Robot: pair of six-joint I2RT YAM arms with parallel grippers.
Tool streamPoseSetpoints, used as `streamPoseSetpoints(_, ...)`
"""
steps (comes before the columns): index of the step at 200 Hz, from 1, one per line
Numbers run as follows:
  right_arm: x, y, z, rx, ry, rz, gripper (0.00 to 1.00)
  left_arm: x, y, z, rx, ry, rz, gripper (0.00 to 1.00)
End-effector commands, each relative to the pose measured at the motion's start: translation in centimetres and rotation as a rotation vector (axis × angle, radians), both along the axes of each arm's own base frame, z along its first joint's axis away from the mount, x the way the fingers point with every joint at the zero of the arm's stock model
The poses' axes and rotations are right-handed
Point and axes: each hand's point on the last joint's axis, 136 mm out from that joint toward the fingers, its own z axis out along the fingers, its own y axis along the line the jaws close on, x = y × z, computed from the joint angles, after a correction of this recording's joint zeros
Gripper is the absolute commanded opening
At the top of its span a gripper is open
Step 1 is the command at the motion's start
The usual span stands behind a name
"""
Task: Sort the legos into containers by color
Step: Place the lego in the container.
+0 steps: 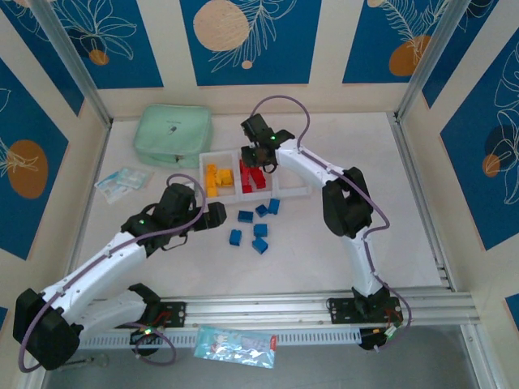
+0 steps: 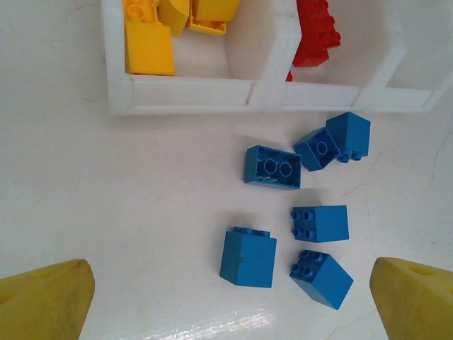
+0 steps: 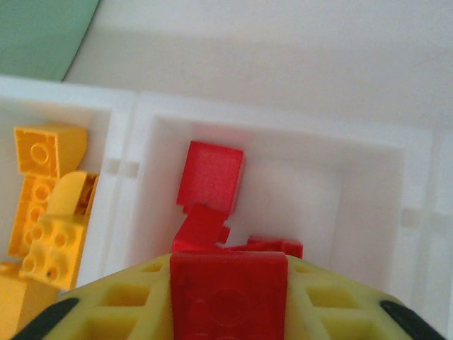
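- Counting six blue legos [image 2: 272, 167] on your desk [image 2: 106, 212], at 6 o'clock of the white tray [image 1: 293, 194].
- Your left gripper [image 2: 231, 297]: wide apart, empty, above them.
- Your right gripper [image 3: 228, 315] clamps one red brick [image 3: 228, 283] over the middle compartment.

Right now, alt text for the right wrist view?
A red brick sits between the jaws of the right gripper, over the middle compartment of the white tray, where other red bricks lie. Yellow bricks lie in the compartment to its left; a corner of the mint green pouch shows at top left.
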Motion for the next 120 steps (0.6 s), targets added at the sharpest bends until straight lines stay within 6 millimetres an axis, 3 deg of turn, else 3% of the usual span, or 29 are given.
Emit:
streamPoseSetpoints(1,0.0,0.2,1.3,-0.008,-0.009,0.025,0.42,0.2,0.1,0.9,-0.002,-0.011,-0.014,0.99)
streamPoseSetpoints(26,-0.6,0.3,2.8,-0.006,-0.040,0.042,0.51,0.3,0.0,1.2,0.000,-0.014,-0.016,0.99)
streamPoseSetpoints(62,-2.3,-0.8,4.7,0.004,-0.059,0.047,0.53,0.3,-0.2,1.8,-0.011,-0.015,-0.026,0.99)
streamPoseSetpoints(94,-6.3,-1.5,5.8,0.041,-0.054,0.072,0.56,-0.3,-0.5,1.8,-0.037,-0.005,-0.042,0.99)
streamPoseSetpoints(120,-10.3,-2.7,4.9,0.025,-0.008,0.082,0.59,-1.1,-0.9,1.6,-0.068,0.014,-0.067,0.99)
